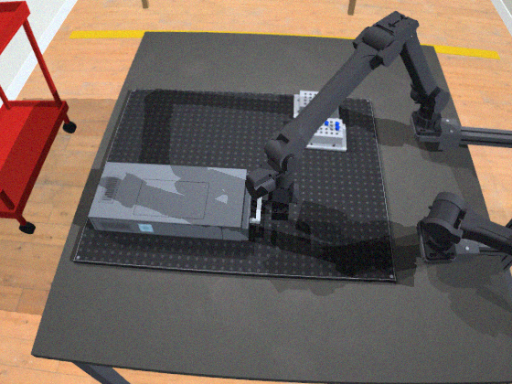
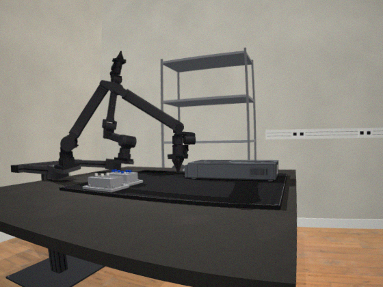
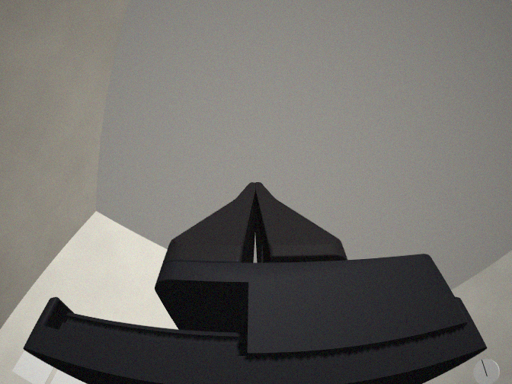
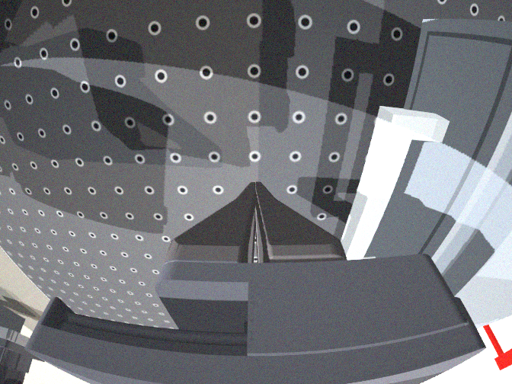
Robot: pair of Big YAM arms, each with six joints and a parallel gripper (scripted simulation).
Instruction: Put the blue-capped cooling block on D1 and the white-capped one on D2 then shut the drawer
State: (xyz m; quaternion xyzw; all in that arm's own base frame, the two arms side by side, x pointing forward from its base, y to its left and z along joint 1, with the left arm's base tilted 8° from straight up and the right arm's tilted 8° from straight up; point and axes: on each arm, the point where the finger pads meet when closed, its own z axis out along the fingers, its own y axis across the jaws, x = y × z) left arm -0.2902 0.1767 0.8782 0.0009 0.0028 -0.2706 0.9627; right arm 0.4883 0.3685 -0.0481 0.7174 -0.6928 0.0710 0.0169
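Top view: red cart (image 1: 40, 64) left of table (image 1: 219, 315).

White handle (image 1: 259, 209) (image 4: 374, 181) beside right end effector (image 1: 280, 215) (image 2: 178, 170) (image 4: 256, 184), perforated deck (image 1: 206, 133) (image 2: 191, 188) (image 4: 231, 136) below
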